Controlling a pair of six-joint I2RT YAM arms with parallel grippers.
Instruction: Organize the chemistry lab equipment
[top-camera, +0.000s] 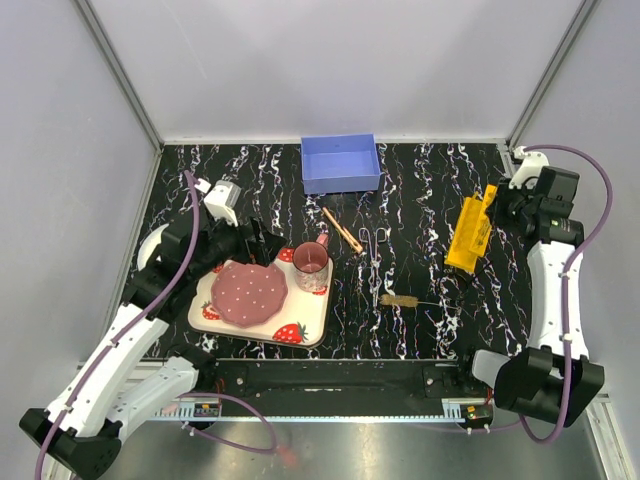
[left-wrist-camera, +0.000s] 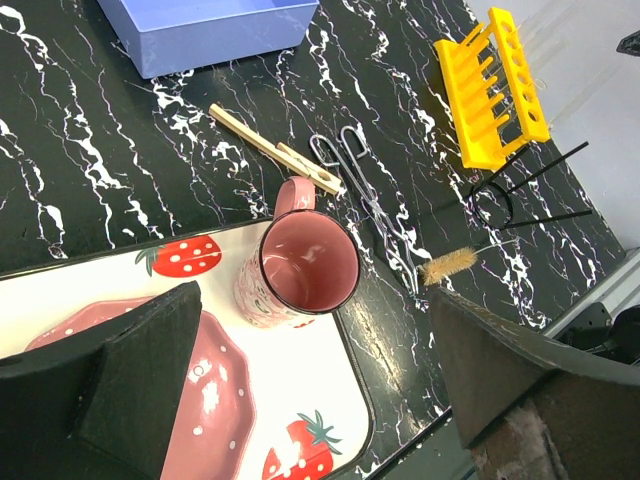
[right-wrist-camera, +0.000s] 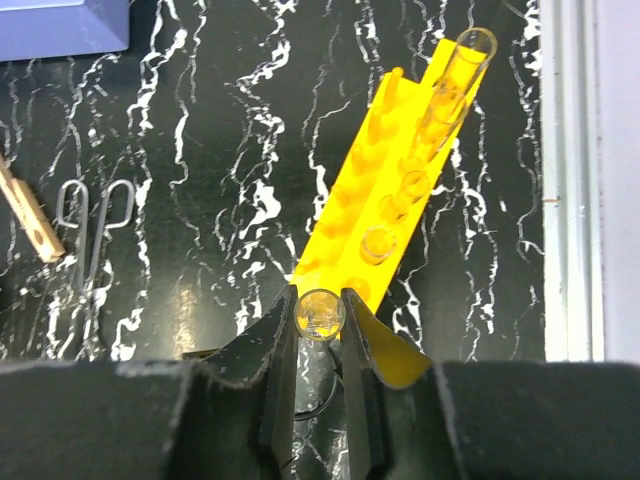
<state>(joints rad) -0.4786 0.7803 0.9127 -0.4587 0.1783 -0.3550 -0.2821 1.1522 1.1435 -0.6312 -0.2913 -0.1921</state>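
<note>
Two end effectors differ. The right end effector (right-wrist-camera: 320, 335) is pinched narrow on a clear tube (right-wrist-camera: 320, 312), at the near end of the yellow rack (right-wrist-camera: 370, 190) on the bench's (top-camera: 420, 200) right side. A second tube (right-wrist-camera: 465, 55) rests at the rack's far end. The left end effector (left-wrist-camera: 312, 300) gapes wide above the strawberry tray (left-wrist-camera: 325, 400). The wooden clamp (left-wrist-camera: 275, 150), forceps (left-wrist-camera: 370, 195) and brush (left-wrist-camera: 450, 265) lie beyond it.

R claw (top-camera: 497, 203) prob. at yellow rack (top-camera: 468, 238)
</note>
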